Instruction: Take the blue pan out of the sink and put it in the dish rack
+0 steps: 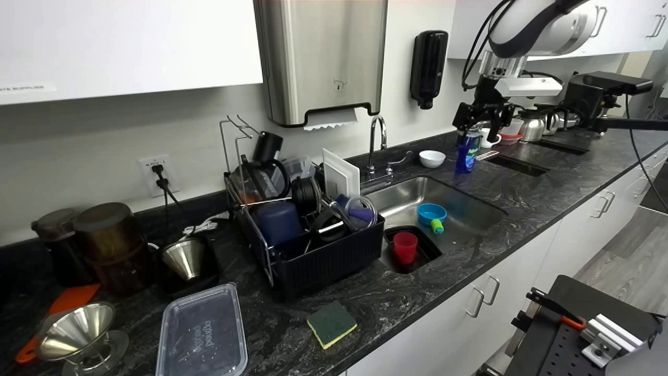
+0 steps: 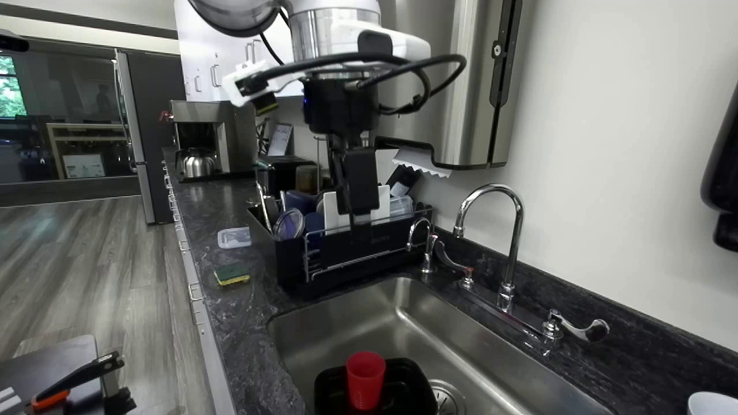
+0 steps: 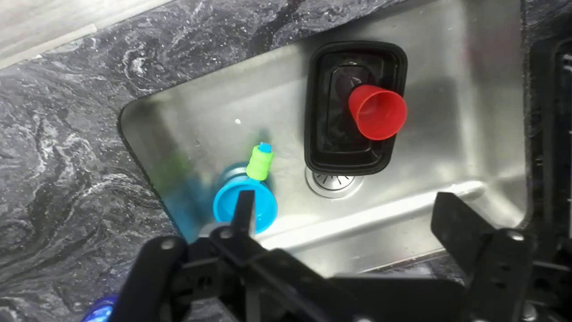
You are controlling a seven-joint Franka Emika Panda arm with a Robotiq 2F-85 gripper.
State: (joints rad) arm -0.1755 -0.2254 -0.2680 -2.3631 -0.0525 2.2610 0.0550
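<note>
The small blue pan (image 1: 431,212) with a green handle grip (image 1: 437,226) sits in the metal sink (image 1: 469,209). It also shows in the wrist view (image 3: 264,205), where one finger covers part of it. It is out of view in an exterior view that shows the sink wall (image 2: 346,311). My gripper (image 3: 345,194) is open and empty, high above the sink, its fingers wide apart; it also shows in both exterior views (image 1: 477,137) (image 2: 360,216). The black dish rack (image 1: 323,266) beside the sink is crowded with dishes; it also shows in an exterior view (image 2: 291,259).
A black container (image 3: 353,161) with a red cup (image 3: 380,114) lies in the sink by the drain. The faucet (image 2: 513,253) rises at the sink's wall side. A blue soap bottle (image 1: 467,156) and white bowl (image 1: 432,159) stand on the counter. A sponge (image 1: 332,324) lies before the rack.
</note>
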